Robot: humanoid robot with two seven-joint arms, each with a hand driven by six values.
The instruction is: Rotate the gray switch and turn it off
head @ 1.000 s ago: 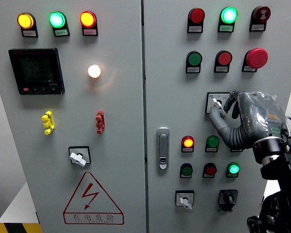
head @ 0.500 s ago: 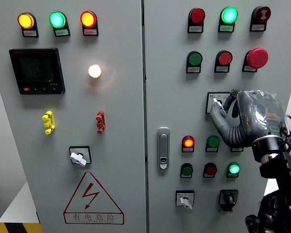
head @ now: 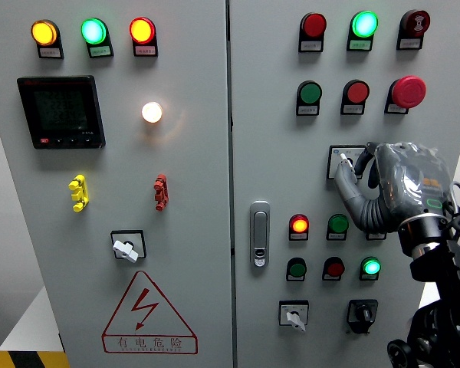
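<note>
Gray switch (head: 343, 162) sits on the cabinet's right door (head: 276, 138), at three o'clock from centre. The right hand (head: 383, 188) pinches its small rigid lever between curled fingers; it probably turns stiffly, with clicks.

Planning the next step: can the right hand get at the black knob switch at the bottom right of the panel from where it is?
Probably yes. The right hand is on the gray switch, and the black knob switch sits lower on the same door, with nothing in front of it.

Gray cabinet panel (head: 199, 192) with indicator lights, pushbuttons, rotary switches, meter, door handle, warning triangle.
</note>
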